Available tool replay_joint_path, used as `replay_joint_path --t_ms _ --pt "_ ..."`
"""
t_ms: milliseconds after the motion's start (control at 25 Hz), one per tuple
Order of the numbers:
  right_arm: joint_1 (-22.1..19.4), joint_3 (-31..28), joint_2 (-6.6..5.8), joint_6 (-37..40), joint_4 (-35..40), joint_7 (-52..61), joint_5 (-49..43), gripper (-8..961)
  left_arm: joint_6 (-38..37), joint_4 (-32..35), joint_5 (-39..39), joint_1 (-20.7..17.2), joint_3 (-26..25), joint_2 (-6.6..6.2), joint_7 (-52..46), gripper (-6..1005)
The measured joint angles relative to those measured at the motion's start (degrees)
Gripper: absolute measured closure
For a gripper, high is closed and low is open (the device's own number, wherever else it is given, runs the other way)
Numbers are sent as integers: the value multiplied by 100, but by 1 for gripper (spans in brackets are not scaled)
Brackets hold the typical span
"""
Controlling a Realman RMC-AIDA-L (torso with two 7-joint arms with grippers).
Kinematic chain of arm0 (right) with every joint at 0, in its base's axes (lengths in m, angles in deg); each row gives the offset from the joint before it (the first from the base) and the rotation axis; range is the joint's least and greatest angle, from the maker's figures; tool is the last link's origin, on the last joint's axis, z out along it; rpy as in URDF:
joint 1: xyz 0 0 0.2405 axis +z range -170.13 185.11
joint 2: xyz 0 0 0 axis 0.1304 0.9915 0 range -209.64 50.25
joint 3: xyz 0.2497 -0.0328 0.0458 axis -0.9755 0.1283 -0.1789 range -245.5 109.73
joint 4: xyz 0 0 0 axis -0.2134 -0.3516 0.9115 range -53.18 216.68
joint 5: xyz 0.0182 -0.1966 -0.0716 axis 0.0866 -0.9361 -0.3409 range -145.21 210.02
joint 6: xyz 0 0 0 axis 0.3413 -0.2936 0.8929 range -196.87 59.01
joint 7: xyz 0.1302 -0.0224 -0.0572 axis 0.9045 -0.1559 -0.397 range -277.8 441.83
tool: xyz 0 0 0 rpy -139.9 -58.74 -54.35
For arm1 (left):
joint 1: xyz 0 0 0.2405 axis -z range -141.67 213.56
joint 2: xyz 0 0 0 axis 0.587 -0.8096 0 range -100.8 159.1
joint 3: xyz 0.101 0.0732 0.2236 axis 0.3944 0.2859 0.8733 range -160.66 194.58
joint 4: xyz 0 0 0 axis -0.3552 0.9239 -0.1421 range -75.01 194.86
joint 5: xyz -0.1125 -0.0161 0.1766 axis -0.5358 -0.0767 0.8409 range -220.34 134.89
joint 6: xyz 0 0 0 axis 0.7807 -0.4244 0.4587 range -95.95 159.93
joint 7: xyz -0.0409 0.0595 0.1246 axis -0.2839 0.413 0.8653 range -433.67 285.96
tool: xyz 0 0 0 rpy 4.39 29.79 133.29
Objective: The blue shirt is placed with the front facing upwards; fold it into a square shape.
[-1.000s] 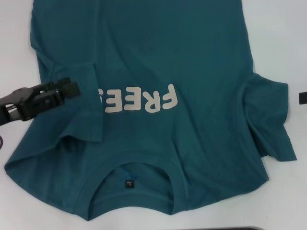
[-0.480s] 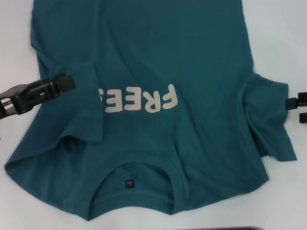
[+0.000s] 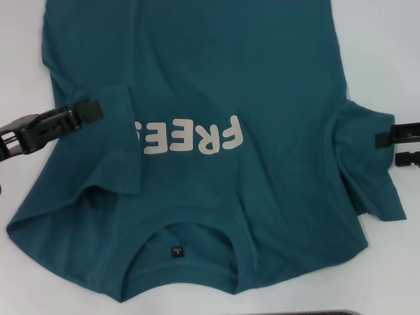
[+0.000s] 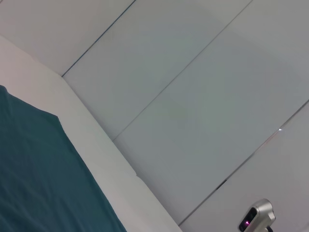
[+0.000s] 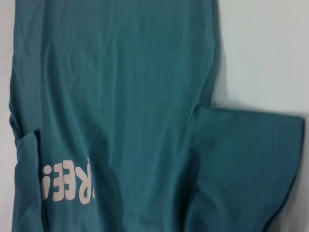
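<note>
A white bench (image 3: 387,52) carries the blue shirt (image 3: 216,79), spread front up with its collar (image 3: 187,230) nearest the robot and one sleeve folded inward. Pale wall panels (image 4: 193,96) stand beyond. The left gripper (image 3: 88,111) hovers over that folded sleeve; its jaws' spread cannot be told. The right gripper (image 3: 387,149) has its jaws parted at the other sleeve's edge, holding nothing.

The blue shirt (image 3: 216,85) carries cream lettering (image 3: 190,138) on its chest, readable as "FREE" with the last character partly covered by a folded sleeve. The small dark neck label (image 3: 176,251) bears print too small to read.
</note>
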Motion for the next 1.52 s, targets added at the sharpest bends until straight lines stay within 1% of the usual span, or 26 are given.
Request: replay_joint_path --t_ms 160,400,960,1360,1520 --pt "49 24 19 100 50 15 -33 182 8 -9 -3 -9 -5 0 -1 340" --pt "140 24 86 225 60 79 -212 183 12 -4 -2 6 -5 -1 -2 340" --pt "321 21 207 335 65 60 -200 186 12 7 -1 -2 -5 17 -1 339" --pt "357 95 216 196 -6 -5 -212 188 12 17 -1 30 -14 17 -10 339" --pt "358 154 210 201 -6 28 -213 272 12 17 -1 42 -21 23 -22 339"
